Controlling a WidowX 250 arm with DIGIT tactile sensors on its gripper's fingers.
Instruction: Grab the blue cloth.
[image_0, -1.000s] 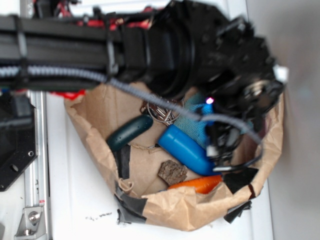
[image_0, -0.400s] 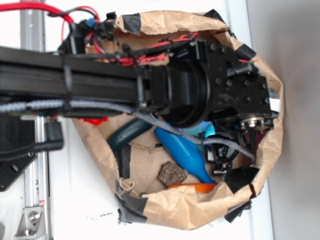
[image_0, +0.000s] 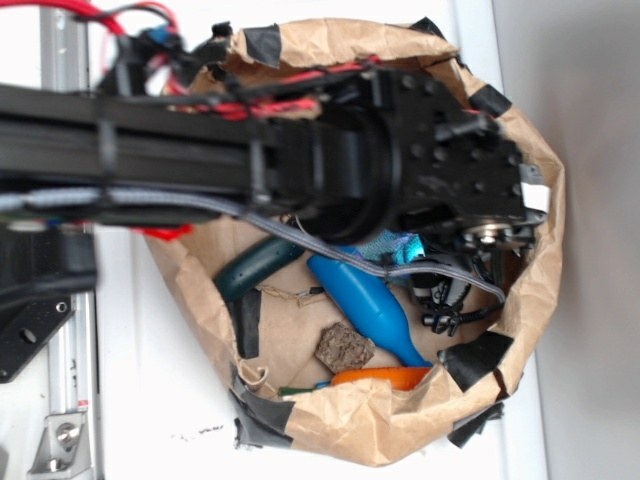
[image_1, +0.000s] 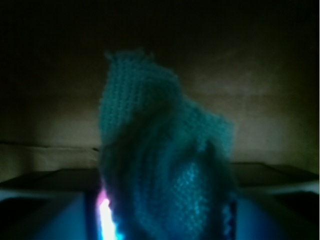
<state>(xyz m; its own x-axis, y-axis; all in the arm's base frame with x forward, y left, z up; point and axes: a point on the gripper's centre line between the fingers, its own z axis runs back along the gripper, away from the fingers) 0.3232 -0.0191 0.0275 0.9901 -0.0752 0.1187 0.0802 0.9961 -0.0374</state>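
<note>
The blue cloth fills the middle of the wrist view, bunched into an upright peak rising from between my fingers. My gripper is shut on its lower part, with a bright light glowing at the left finger. From the exterior view only a small teal patch of the blue cloth shows under the black wrist, deep inside the brown paper bag. The fingers themselves are hidden below the arm there.
Inside the bag lie a bright blue plastic bottle, a dark teal handle, a brown block and an orange thing. The bag's paper wall stands close on the right. A metal rail runs along the left.
The arm dropped into the bag from above and now covers most of the cloth. The blue bottle has shifted down and turned since one second ago.
</note>
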